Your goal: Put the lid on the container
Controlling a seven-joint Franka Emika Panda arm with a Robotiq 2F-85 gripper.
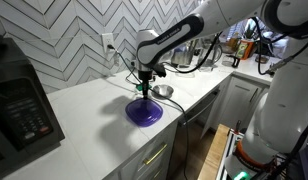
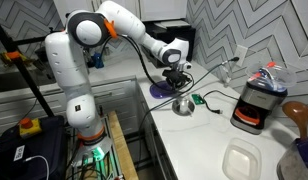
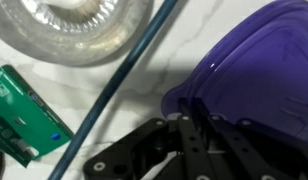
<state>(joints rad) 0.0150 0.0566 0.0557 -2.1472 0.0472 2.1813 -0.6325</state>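
In an exterior view the gripper (image 1: 144,91) is hanging over the desk (image 1: 89,105), its fingers seemingly clenching the upper rim of the lid (image 1: 144,113), which is tilting up with its lower edge near the desk. The steel bowl (image 1: 164,91) is sitting just beside the lid at 2 o'clock, and the microwave (image 1: 19,110) is standing well apart at 9 o'clock.

In an exterior view the container (image 2: 256,105) is standing well apart from the gripper (image 2: 175,84) at 5 o'clock. The bowl (image 2: 184,105) and a green board (image 2: 199,99) are lying between them, so a low carry is risking a knock against either. Nothing is resting on the container's top that may be blocking the lid (image 2: 159,90).

In the wrist view the fingers (image 3: 194,148) are meeting the rim of the lid (image 3: 259,65) at 8 o'clock. That edge grip is looking thin, so the lid may be slipping or swinging during a fast move. A dark cable (image 3: 124,75) is running diagonally just beside the lid and could be snagging it.

I am counting one lid, one container, one bowl (image 3: 74,25), one green board (image 3: 24,112), several cables and one microwave
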